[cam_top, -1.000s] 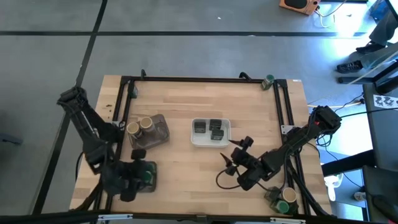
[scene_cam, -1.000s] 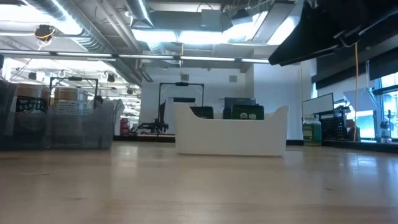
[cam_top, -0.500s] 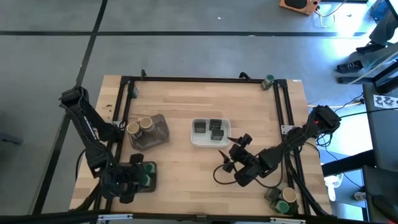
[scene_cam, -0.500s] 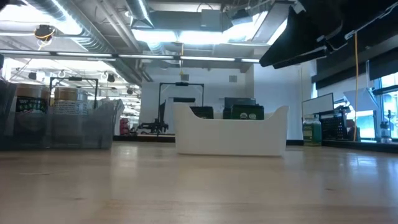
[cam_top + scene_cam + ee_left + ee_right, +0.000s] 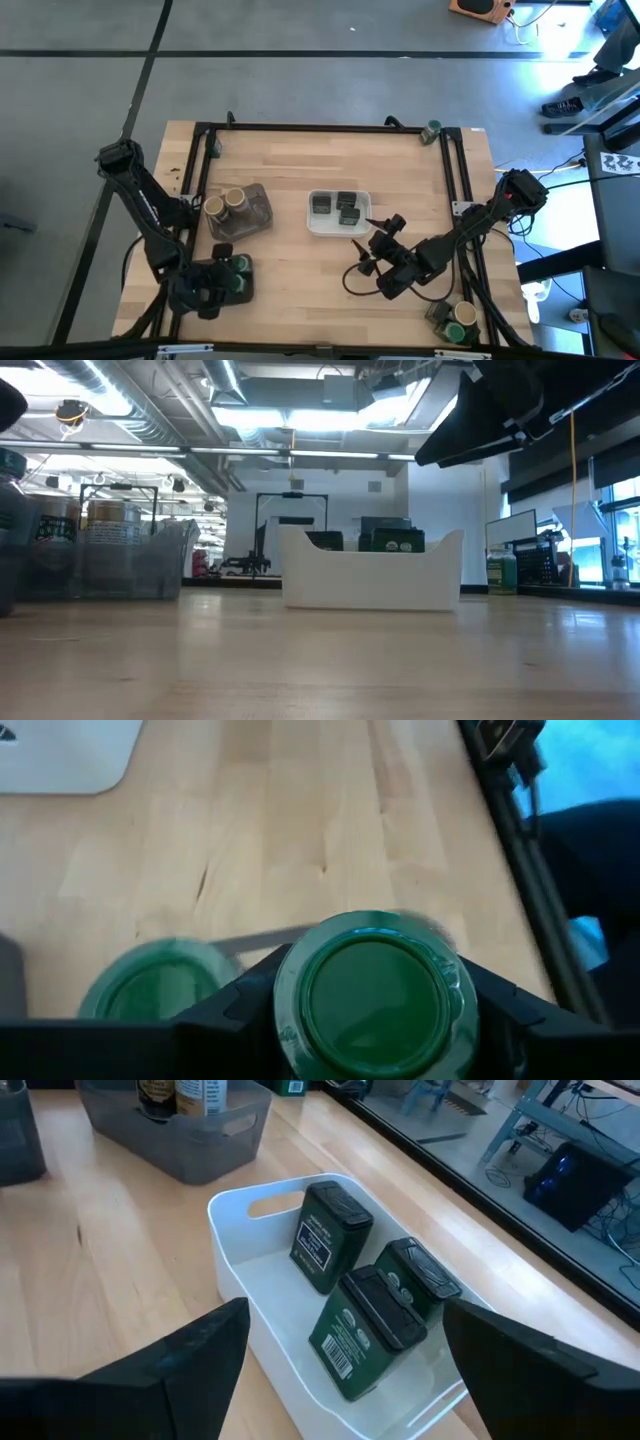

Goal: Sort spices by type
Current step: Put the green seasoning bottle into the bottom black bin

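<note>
Down at the worktop's front left corner, the left gripper [image 5: 222, 287] pinches a green-lidded jar [image 5: 375, 992] between its two fingers, the jar upright with its lid facing the wrist camera and its long axis vertical. A second green-lidded jar [image 5: 155, 982] stands just beside it, on the dark grey tray [image 5: 243, 293]. Toward the left edge, another grey tray [image 5: 257, 212] holds two tan-topped jars [image 5: 225, 204], both upright. Mid-worktop, the white tray [image 5: 236, 1264] carries three dark tins [image 5: 328, 1236], standing upright. The right gripper [image 5: 368, 253] hovers just beside that tray's front edge, fingers spread and empty. One more green-lidded jar [image 5: 460, 329] sits at the front right corner.
</note>
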Motion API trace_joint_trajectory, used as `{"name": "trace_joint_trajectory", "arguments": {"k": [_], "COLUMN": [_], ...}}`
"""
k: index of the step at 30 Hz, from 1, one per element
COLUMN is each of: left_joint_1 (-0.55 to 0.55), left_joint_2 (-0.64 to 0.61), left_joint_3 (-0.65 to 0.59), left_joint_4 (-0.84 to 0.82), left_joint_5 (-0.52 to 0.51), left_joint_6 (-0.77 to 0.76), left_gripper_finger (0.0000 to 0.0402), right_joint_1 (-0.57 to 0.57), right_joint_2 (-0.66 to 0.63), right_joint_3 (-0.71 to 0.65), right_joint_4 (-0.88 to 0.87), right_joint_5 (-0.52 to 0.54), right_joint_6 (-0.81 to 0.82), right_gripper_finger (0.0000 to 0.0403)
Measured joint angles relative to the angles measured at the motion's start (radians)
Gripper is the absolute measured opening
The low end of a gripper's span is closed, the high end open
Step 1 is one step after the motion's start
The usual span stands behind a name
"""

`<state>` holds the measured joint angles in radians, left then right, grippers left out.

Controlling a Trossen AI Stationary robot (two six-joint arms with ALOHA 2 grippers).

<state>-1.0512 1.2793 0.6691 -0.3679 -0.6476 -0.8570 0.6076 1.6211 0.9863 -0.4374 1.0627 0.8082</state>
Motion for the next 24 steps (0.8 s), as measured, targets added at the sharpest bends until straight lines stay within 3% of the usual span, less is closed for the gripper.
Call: {"name": "trace_joint_trajectory", "arguments": {"k": [9, 18, 24], "left_joint_1": [0.005, 0.036, 0.04], "left_joint_2": [0.0, 0.0, -0.025], "left_joint_3": [-0.018, -0.017, 0.022], "left_joint_4": [0.013, 0.007, -0.027], "left_joint_5": [-0.006, -0.007, 0.035], "left_joint_6": [0.002, -0.02, -0.001], "left_gripper_finger": [0.0201, 0.0274, 0.0283], "right_joint_1": [0.0, 0.001, 0.0], "right_joint_2": [0.0, 0.0, 0.0], "right_joint_3": [0.0, 0.0, 0.0], "right_joint_4": [-0.001, -0.008, -0.008], "right_joint_5": [0.0, 0.0, -0.008], "right_joint_6": [-0.001, -0.005, -0.01], "right_gripper_finger": [0.0333, 0.0333, 0.0333]}}
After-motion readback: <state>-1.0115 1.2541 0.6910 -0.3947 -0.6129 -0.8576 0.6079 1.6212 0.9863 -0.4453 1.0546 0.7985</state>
